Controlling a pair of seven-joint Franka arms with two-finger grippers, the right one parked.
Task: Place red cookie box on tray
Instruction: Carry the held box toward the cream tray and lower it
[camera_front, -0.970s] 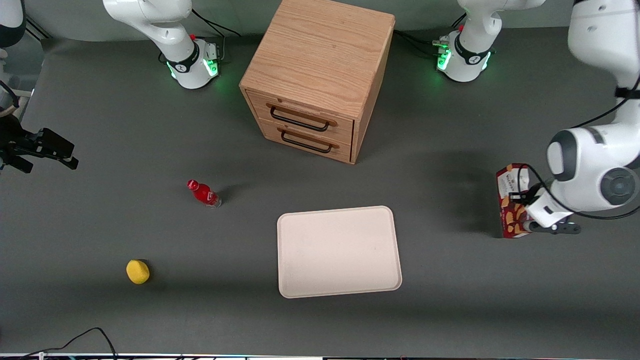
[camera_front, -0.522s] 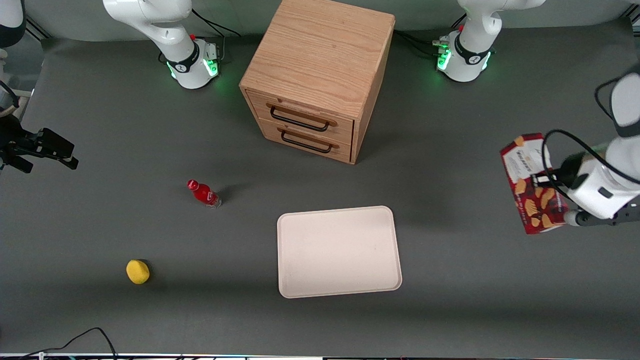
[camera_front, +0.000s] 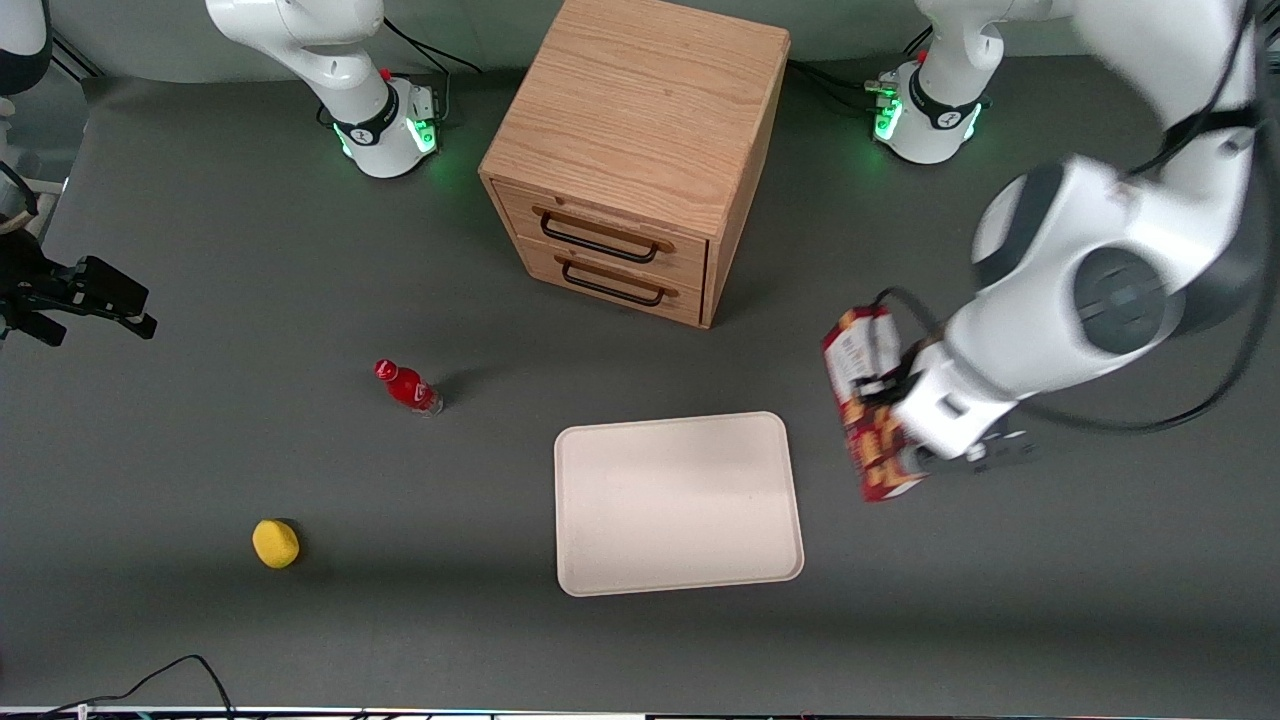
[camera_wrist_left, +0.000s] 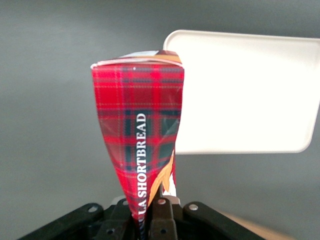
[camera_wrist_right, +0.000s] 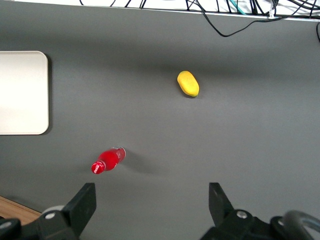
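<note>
The gripper (camera_front: 900, 425) is up off the table w/ its jaws clamped on the red cookie box (camera_front: 862, 400), gripping it approx mid-length. Box hangs in the air, long axis tilted slightly, white-label end farther from the front cam, biscuit-picture end nearer. It sits just beside the tray (camera_front: 680, 505), toward the working arm's end of the table, not touching it and not over it yet. From the wrist cam the box (camera_wrist_left: 142, 135) shows red tartan w/ "SHORTBREAD" lettering, pinched between the fingers (camera_wrist_left: 161, 220), and the tray (camera_wrist_left: 250, 90) lies bare below, past the box's end. Tray rests flat in front of the wooden drawer cabinet (camera_front: 630, 150). Small red bottle (camera_front: 407, 387) and a yellow object (camera_front: 275, 543) lie well apart from the tray, toward the parked arm's end
</note>
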